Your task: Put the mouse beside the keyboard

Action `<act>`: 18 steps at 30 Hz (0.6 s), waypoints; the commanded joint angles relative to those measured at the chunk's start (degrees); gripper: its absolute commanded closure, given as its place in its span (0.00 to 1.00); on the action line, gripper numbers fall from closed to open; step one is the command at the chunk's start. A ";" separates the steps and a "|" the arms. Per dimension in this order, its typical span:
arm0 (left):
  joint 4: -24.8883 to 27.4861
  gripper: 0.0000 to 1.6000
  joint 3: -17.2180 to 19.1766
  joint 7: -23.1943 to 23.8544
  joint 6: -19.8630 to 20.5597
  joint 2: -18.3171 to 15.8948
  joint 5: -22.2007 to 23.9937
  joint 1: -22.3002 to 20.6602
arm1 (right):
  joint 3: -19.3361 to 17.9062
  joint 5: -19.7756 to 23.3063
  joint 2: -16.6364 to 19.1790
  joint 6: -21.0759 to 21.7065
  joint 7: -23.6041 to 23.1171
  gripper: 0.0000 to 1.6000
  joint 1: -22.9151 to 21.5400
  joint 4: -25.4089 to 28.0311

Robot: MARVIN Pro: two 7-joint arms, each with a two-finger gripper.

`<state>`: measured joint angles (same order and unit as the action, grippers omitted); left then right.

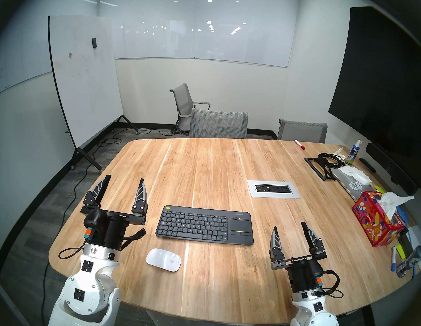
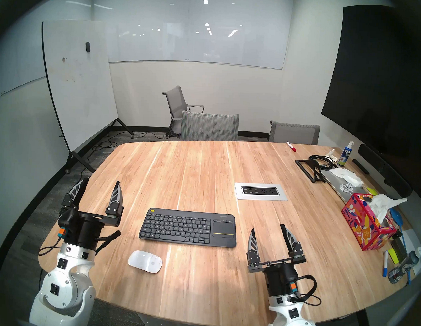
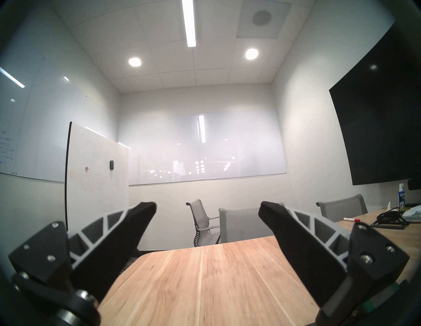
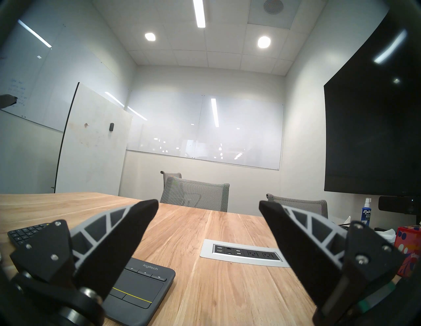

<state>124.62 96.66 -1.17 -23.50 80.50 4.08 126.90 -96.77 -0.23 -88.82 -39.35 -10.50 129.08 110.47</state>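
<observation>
The glossy white mouse (image 1: pixel 163 259) (image 2: pixel 145 261) lies on the wooden table (image 1: pixel 216 164) near its front edge, in front of the left end of the dark grey keyboard (image 1: pixel 205 225) (image 2: pixel 188 227). The keyboard's touchpad end also shows in the right wrist view (image 4: pixel 141 286). My left gripper (image 1: pixel 124 180) (image 2: pixel 101 181) (image 3: pixel 207 206) is open and empty, raised over the table left of the keyboard. My right gripper (image 1: pixel 289 224) (image 2: pixel 267 227) (image 4: pixel 208 203) is open and empty, right of the keyboard. The mouse is out of both wrist views.
A silver power outlet panel (image 1: pixel 273 189) is set in the table behind the keyboard. At the right edge stand a colourful tissue box (image 1: pixel 375 224), a laptop with tissues (image 1: pixel 354 183), cables, a spray bottle (image 1: pixel 353 152) and markers. Grey chairs (image 1: pixel 218 124) stand beyond the table.
</observation>
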 commanded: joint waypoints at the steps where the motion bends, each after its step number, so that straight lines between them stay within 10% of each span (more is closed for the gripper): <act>1: 0.00 0.00 1.99 0.93 -0.84 -1.49 0.77 -0.39 | 0.01 0.02 -0.01 -0.08 0.01 0.00 -0.03 0.84; 18: -2.71 0.00 8.70 7.09 -1.11 -5.88 7.26 1.25 | 0.01 0.02 -0.01 -0.08 0.01 0.00 -0.03 0.83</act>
<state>122.47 103.32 4.50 -23.86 76.62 9.75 127.88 -96.77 -0.23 -88.82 -39.35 -10.50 129.08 110.47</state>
